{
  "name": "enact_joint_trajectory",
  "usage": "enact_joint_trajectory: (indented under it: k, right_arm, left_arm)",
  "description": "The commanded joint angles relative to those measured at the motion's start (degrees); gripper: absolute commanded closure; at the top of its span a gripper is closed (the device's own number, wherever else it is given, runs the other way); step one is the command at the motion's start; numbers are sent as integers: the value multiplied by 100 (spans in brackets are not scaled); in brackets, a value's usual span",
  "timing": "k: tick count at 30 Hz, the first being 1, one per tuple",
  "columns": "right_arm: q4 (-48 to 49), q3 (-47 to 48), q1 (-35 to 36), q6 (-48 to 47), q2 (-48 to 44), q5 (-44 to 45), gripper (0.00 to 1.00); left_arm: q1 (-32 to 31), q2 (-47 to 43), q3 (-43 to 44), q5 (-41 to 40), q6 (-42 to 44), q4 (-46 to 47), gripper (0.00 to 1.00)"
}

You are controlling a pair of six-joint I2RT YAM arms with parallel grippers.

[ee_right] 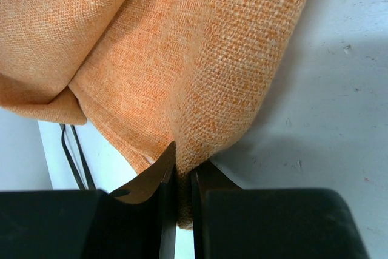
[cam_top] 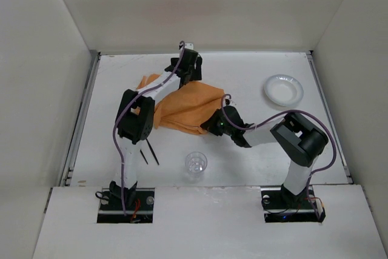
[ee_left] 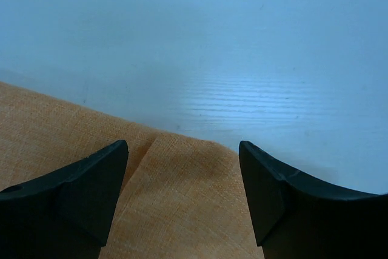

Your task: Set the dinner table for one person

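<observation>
Orange cloth mat [cam_top: 188,110]: rumpled, laid at the middle of the dinner table [cam_top: 242,77].
Left gripper [ee_left: 183,153]: jaws held apart over the mat's edge, nothing grasped.
Right gripper [ee_right: 183,165]: clenched on a mat fold.
Dinner table: spread beneath both arms.

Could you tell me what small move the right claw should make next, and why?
Probably draw the right claw toward the near edge of the table to pull the orange mat flat: it is shut on a fold, the cloth lies bunched, and the left claw stands open over its far edge.
</observation>
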Motion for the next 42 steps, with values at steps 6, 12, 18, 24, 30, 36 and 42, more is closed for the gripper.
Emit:
enact_joint_trajectory:
  k: [6, 12, 18, 24, 30, 36, 42]
  right_arm:
    - [416, -117, 201, -7, 227, -240, 86]
    - [425, -232, 201, -7, 96, -222, 86]
    - [416, -381, 69, -7, -89, -196, 86]
    - [267, -601, -247, 19, -344, -47, 87]
    - [196, -1083, -397, -7, -704, 173, 87]
    - [697, -1532, -379, 177, -459, 218, 87]
    - [689, -1568, -432, 125, -607, 138, 94]
  left_arm:
    - [-9, 1086, 1773, 91, 980, -1448, 22]
    - [70, 1360, 1897, 398, 1069, -1633, 25]
    - [193, 1079, 1405, 952, 911, -1563, 72]
    - [263, 332, 1071, 1032, 313, -711, 91]
    - [149, -545, 695, 944, 110, -140, 93]
    - [-140, -2197, -1693, 523, -276, 1098, 94]
    - [-142, -3175, -3490, -383, -548, 1873, 95]
